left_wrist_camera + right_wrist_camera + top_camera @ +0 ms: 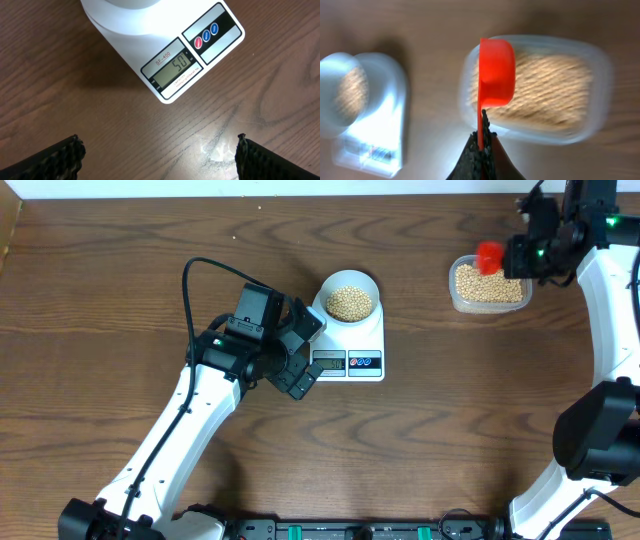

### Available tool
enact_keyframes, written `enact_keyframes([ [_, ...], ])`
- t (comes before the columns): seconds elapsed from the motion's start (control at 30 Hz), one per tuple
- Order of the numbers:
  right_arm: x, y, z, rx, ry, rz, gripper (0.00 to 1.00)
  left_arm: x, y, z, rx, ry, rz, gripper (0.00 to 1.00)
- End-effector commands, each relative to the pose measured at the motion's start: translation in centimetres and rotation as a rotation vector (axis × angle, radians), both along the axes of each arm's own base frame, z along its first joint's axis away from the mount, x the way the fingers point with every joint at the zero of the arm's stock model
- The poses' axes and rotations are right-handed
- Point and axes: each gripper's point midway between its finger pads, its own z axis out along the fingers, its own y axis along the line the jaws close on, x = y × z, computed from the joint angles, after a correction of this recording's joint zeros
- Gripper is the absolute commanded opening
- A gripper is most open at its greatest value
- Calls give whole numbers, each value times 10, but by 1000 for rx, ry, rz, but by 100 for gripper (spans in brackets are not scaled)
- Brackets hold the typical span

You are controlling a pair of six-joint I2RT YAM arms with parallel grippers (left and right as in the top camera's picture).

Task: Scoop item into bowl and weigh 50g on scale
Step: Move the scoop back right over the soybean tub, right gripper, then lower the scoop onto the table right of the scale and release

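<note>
A dark brown wood-grain bench [120, 240] carries everything. Near its centre lies a flat white rectangular kitchen scale [342, 342], with its grey digital display [172, 67] along the 6 o'clock edge in the overhead view. In the left wrist view the display reads 50. A small round pale blue-white bowl [322, 292] sits on the 12 o'clock end of the scale, holding a heap of small round tan-yellow beans [349, 303]. The left end effector [160, 162] hovers at 9 o'clock of the scale, its fingers spread wide apart and holding nothing. At 2 o'clock from the scale, well apart, stands a clear rounded-rectangular plastic tub [490, 307] with more of the beans. The right end effector [481, 142] is clamped on the handle of a red plastic scoop [496, 72], whose cup hangs over the tub's 12 o'clock side.
</note>
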Motion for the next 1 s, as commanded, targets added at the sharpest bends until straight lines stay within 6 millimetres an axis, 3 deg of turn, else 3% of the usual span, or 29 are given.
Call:
enact_keyframes([
  [0.0,-24,34,30,174,-23,159,1,4,-4,14,-22,-31,-15,98],
  [0.1,-70,48,25,248,97,305,1,4,-4,14,-22,-31,-15,98],
  [0.23,-107,59,17,328,217,371,1,4,-4,14,-22,-31,-15,98],
  [0.53,-147,59,-44,399,440,279,1,4,-4,14,-22,-31,-15,98],
  [0.67,-151,42,-71,398,490,154,1,4,-4,14,-22,-31,-15,98],
  [0.83,-151,15,-89,304,533,30,3,4,-4,14,-22,-31,-15,98],
  [0.87,-153,9,-93,271,548,11,18,4,-4,14,-22,-31,-15,98],
  [0.9,-154,4,-96,237,564,-7,45,4,-4,14,-22,-31,-15,98],
  [0.93,-156,0,-98,208,577,-21,59,4,-4,14,-22,-31,-15,98],
  [0.97,-158,-4,-101,179,588,-30,62,4,-4,14,-22,-31,-15,98],
])
